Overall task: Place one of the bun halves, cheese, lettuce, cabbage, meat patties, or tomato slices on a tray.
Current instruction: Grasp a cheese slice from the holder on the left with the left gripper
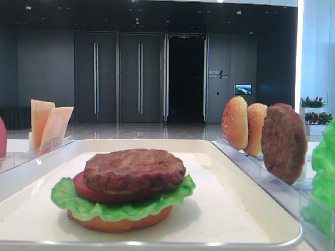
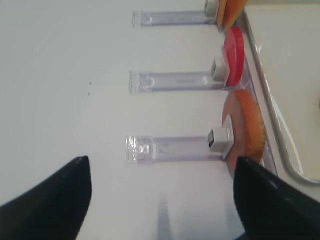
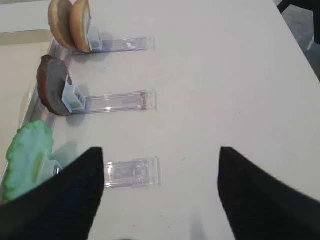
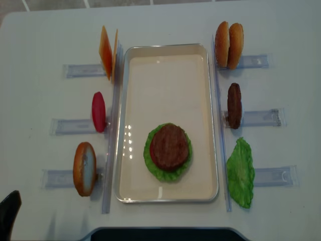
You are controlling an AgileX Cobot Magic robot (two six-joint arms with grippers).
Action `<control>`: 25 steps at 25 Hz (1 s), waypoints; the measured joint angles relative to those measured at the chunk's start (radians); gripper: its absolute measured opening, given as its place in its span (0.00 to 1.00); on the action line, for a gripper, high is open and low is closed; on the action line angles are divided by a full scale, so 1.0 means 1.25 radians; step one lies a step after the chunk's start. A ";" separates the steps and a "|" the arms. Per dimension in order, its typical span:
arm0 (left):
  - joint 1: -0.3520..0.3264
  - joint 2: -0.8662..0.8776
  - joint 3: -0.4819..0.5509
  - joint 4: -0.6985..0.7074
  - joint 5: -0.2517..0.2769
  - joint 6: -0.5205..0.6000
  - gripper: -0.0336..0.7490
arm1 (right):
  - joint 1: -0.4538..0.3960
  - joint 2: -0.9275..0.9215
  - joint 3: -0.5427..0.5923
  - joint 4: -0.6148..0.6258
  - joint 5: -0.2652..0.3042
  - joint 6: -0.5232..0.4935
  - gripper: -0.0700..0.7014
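Both grippers are seen wide open and empty above the table, the left gripper [image 2: 162, 200] near a bun half [image 2: 245, 127], the right gripper [image 3: 160, 195] beside the lettuce [image 3: 27, 157]; on the tray [image 4: 168, 65] a stack of bun, lettuce, tomato and patty [image 4: 169, 146] is already laid; farther off, the cheese [image 4: 106, 52] stands upright in its rack, thin, square, pale orange; it is judged light, bendy and slippery, best pinched across its top edge.
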 joint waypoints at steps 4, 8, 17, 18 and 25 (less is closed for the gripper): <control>0.000 0.149 -0.042 0.000 0.025 -0.016 0.93 | 0.000 0.000 0.000 0.000 0.000 0.000 0.72; 0.000 0.319 -0.113 0.000 0.030 -0.049 0.93 | 0.000 0.000 0.000 0.000 0.000 0.000 0.72; 0.000 0.710 -0.296 0.001 0.029 -0.052 0.93 | 0.000 0.000 0.000 0.000 0.000 0.000 0.72; 0.000 0.747 -0.322 0.002 0.029 -0.052 0.93 | 0.000 0.000 0.000 0.000 0.000 0.000 0.72; 0.000 1.002 -0.489 0.002 0.030 -0.053 0.93 | 0.000 0.000 0.000 0.000 0.000 0.000 0.72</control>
